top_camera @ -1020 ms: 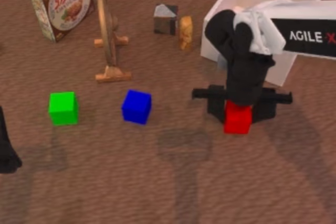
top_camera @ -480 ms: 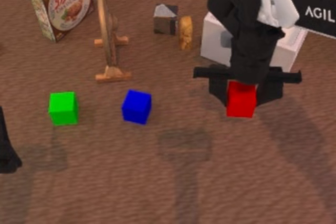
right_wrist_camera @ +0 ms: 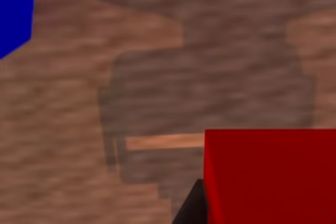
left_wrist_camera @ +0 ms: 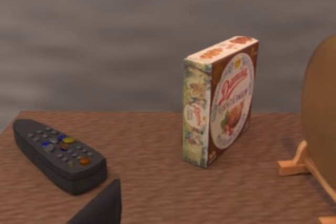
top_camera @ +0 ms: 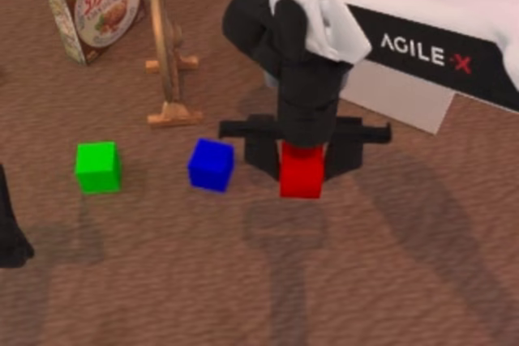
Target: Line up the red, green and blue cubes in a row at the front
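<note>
The right tool (top_camera: 302,169) hangs over the middle of the desk (top_camera: 405,281), clamped on the red cube (top_camera: 301,173), which sits between its dark fingers just right of the blue cube (top_camera: 211,164). The red cube looks lifted clear of the desk, judging by the shadow lying in front of it, though the top view does not settle this for certain. In the right wrist view the red cube (right_wrist_camera: 270,177) fills the near corner, with the blue cube (right_wrist_camera: 16,9) off at the edge and the tool's shadow on the brown surface between them.

The green cube (top_camera: 98,167) rests on the desk well to the left of the blue one, roughly level with it. Behind them stand a wooden disc on a stand (top_camera: 168,54) and a biscuit box (top_camera: 96,6); a white box (top_camera: 397,99) lies partly hidden under the right arm.

The left tool (top_camera: 10,237) is parked at the left edge of the desk; I cannot tell whether its fingers are apart or together. Its wrist view shows the biscuit box (left_wrist_camera: 220,100) upright and a black remote control (left_wrist_camera: 58,156) lying nearby.
</note>
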Controlling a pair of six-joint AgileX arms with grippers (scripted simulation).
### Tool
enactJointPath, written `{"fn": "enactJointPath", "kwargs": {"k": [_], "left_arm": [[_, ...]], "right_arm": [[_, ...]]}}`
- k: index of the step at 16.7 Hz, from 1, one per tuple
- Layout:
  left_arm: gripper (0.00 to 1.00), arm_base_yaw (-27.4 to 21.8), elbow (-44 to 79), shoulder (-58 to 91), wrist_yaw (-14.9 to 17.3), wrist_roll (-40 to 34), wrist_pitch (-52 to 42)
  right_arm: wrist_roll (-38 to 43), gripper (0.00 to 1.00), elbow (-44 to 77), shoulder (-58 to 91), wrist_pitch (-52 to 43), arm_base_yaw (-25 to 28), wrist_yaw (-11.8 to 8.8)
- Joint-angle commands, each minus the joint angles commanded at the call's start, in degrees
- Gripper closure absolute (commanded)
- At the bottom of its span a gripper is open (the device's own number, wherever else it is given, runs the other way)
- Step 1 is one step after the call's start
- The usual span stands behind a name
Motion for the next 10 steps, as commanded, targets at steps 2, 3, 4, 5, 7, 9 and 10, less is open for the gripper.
{"fn": "enactJointPath", "kwargs": {"k": [2, 3, 4, 5, 7, 9, 10], "left_arm": [[0.0, 0.0, 0.0, 0.0, 0.0, 0.0, 0.0], [0.0, 0.0, 0.0, 0.0, 0.0, 0.0, 0.0], [0.0, 0.0, 0.0, 0.0, 0.0, 0.0, 0.0], [0.0, 0.0, 0.0, 0.0, 0.0, 0.0, 0.0], [0.0, 0.0, 0.0, 0.0, 0.0, 0.0, 0.0], [0.0, 0.0, 0.0, 0.0, 0.0, 0.0, 0.0], [0.0, 0.0, 0.0, 0.0, 0.0, 0.0, 0.0]], "right_arm": [[4.46, 1.0, 5.26, 2.6, -2.8, 5.48, 0.08], [6.54, 1.0, 7.73, 3.74, -4.08, 8.22, 0.12], [8.42, 1.0, 9.96, 4.72, -5.2, 10.7, 0.17], [9.98, 1.0, 11.82, 5.51, -6.12, 12.68, 0.21], [11.83, 1.0, 13.94, 6.39, -7.19, 14.82, 0.25], [11.97, 1.0, 14.1, 6.45, -7.27, 14.98, 0.26], [11.97, 1.0, 14.1, 6.45, -7.27, 14.98, 0.26]]}}
